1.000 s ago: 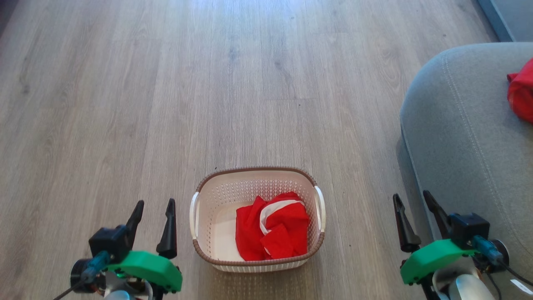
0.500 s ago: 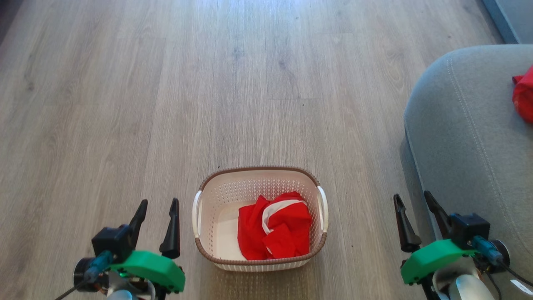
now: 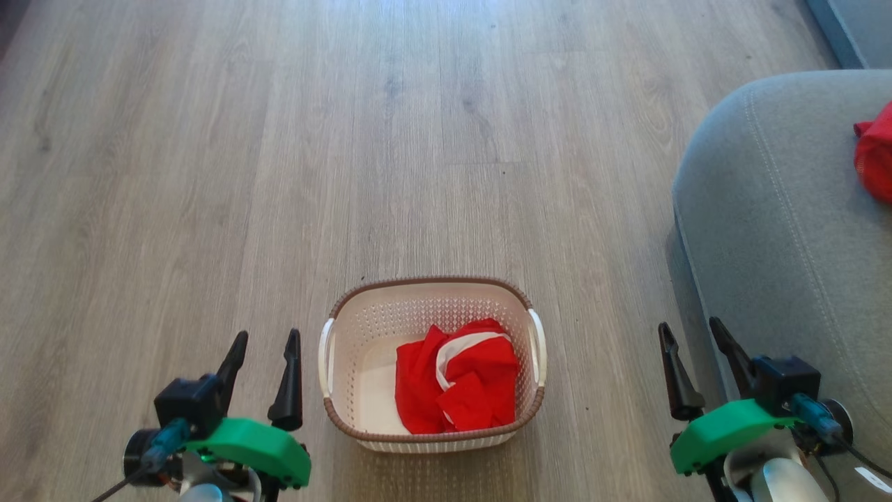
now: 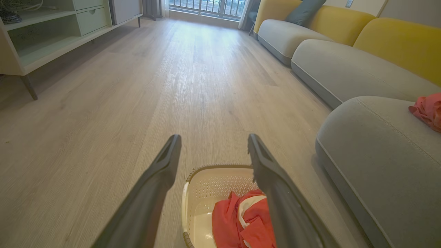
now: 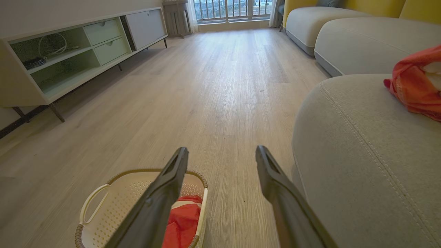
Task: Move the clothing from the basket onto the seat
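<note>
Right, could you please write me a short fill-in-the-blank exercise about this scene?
The basket with red clothing stands on the wooden ____.
The left gripper and right gripper are both ____.
Another red garment lies on the grey ____.
Missing words: floor; open; seat.

Basket (image 3: 418, 317) sits on the floor (image 3: 279, 174) with some clothing (image 3: 456, 380) in its right half; seat (image 3: 780, 209) off to the right, another garment (image 3: 877, 160) on it.
</note>
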`<state>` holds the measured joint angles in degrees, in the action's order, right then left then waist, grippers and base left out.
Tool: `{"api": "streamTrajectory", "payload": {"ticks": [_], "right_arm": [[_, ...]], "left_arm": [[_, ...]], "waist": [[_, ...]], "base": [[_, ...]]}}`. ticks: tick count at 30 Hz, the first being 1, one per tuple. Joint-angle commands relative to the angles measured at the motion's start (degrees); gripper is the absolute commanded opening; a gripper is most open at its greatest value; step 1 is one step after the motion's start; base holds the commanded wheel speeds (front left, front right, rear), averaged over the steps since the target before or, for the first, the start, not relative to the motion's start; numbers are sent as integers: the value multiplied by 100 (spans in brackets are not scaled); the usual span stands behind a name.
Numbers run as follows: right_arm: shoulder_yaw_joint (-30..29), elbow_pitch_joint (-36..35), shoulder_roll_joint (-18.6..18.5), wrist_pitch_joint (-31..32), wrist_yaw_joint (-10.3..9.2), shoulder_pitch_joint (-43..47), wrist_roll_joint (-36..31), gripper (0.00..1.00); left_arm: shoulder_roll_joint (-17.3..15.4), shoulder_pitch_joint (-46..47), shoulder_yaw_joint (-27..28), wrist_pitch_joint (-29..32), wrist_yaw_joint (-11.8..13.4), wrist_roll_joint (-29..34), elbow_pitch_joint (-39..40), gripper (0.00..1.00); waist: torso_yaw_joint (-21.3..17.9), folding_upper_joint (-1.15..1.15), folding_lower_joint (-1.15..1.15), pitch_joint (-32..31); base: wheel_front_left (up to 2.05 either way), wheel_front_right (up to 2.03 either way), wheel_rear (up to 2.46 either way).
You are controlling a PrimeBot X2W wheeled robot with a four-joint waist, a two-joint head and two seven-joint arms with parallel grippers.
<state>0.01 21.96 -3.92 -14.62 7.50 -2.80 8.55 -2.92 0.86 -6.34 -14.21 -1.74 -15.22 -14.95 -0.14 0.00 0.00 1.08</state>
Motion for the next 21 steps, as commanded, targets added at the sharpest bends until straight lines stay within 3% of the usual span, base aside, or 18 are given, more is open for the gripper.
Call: {"api": "streamTrajectory", "payload": {"ticks": [1,8,15,21], "right_arm": [[120,-206,7,-38,-1,-151,-63,100],[86,-330,14,-38,-1,-258,-39,100],[-38,-687,14,-38,-1,-605,23,100],[-218,-1290,0,-38,-1,-1274,95,100]], "left_arm": [[3,118,163,-79,41,5,211,100],[4,199,66,-79,78,-38,239,100],[4,604,-185,-79,39,11,89,100],[4,1618,-695,-79,-38,142,-348,100]], "waist": [[-17,0,0,17],[-134,0,0,209],[-254,0,0,847],[-373,0,0,2110]], "base": [[0,0,0],[0,0,0],[0,0,0],[0,0,0]]}}
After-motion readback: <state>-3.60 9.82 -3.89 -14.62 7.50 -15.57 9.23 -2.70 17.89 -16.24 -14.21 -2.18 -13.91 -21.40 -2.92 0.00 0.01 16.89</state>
